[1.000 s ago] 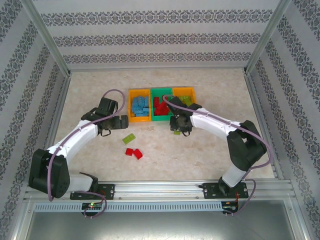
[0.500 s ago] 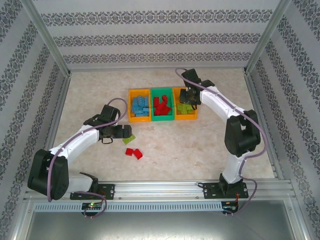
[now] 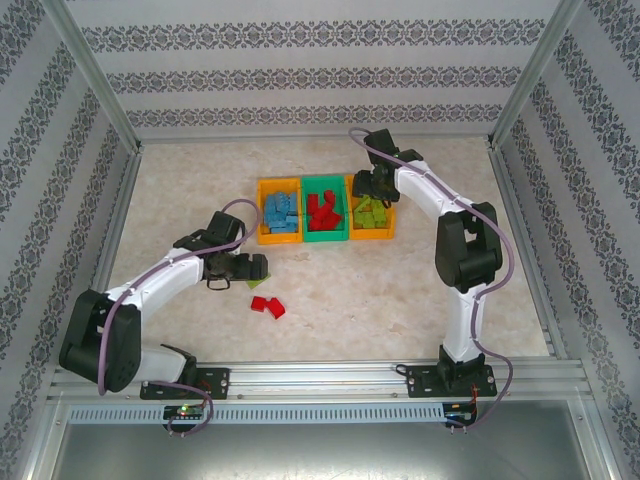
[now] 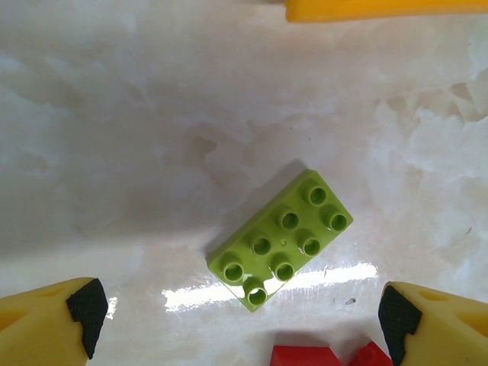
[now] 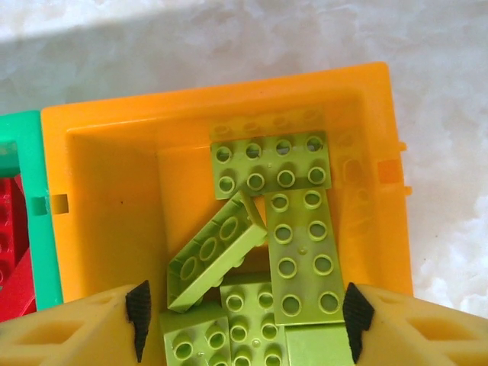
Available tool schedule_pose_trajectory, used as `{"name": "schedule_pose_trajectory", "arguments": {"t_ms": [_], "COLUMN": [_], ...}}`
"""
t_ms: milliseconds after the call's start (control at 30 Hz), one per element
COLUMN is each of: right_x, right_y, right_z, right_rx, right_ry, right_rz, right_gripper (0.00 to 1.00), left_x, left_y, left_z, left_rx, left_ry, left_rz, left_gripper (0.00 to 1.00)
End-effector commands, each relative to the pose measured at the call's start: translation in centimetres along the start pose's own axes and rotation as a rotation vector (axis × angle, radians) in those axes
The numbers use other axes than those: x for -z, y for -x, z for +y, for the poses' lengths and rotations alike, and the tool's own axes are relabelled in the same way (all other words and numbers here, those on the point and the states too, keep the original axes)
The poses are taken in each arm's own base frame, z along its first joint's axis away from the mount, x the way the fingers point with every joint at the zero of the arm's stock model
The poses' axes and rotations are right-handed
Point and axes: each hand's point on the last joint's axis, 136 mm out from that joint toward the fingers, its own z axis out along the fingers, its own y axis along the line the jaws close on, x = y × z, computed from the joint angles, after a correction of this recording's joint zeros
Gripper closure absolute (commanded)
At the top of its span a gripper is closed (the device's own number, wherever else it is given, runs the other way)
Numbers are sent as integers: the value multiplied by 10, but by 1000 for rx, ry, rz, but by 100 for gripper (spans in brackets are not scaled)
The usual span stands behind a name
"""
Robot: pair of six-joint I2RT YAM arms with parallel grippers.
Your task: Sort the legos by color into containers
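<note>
On the glossy marbled tabletop (image 3: 420, 290), three smooth rectangular plastic bins sit touching in a row: the left orange bin (image 3: 262, 210) holds blue bricks (image 3: 280, 208), the green bin (image 3: 325, 238) red bricks (image 3: 322, 210), and the right orange bin (image 5: 114, 198) studded lime bricks (image 5: 301, 236), one tilted. The right tool (image 5: 248, 313) hangs open above that pile; the left tool (image 4: 242, 313) gapes wide astride a loose lime brick (image 4: 280, 238) on the tabletop

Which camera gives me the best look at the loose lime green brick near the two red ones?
Left wrist: the lime green brick lies studs up, unobstructed, just ahead of the open left end effector. In the top external view that end effector hangs over it, hiding most of it.
</note>
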Motion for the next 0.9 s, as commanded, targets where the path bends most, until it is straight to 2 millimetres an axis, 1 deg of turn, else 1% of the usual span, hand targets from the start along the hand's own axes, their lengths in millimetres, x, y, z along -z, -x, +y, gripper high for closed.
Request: {"name": "schedule_pose_trajectory", "arguments": {"t_ms": [0, 100, 200, 267, 333, 433, 500, 667, 867], "right_x": [24, 35, 46, 51, 57, 63, 66, 69, 65], "right_y": [4, -2, -6, -9, -12, -17, -20, -30, -40], "right_z": [6, 9, 7, 6, 5, 3, 1, -6, -16], "right_rx": [-22, -40, -52, -56, -65, -83, -89, -87, -88], "right_ry": [51, 89, 97, 104, 111, 123, 126, 120, 117], "right_rz": [-29, -42, -54, -64, -72, -83, -94, -104, -101], "right_gripper": [26, 22, 20, 19, 19, 18, 18, 17, 16], "left_x": [1, 0, 0, -2, -6, -13, -16, -23, -27], "left_y": [-10, -12, -14, -17, -20, -22, -22, -21, -18], "left_z": [-11, -11, -6, -7, -12, -13, -11, -13, -15], "left_rx": [93, 85, 114, 172, 252, 354, 408, 526, 572], "left_ry": [-33, -28, 14, 29, 10, 20, 39, 68, 124], "left_rz": [60, 62, 99, 137, 170, 185, 196, 217, 225], "left_gripper": [7, 7, 4, 4, 5, 3, 0, 0, 0]}}
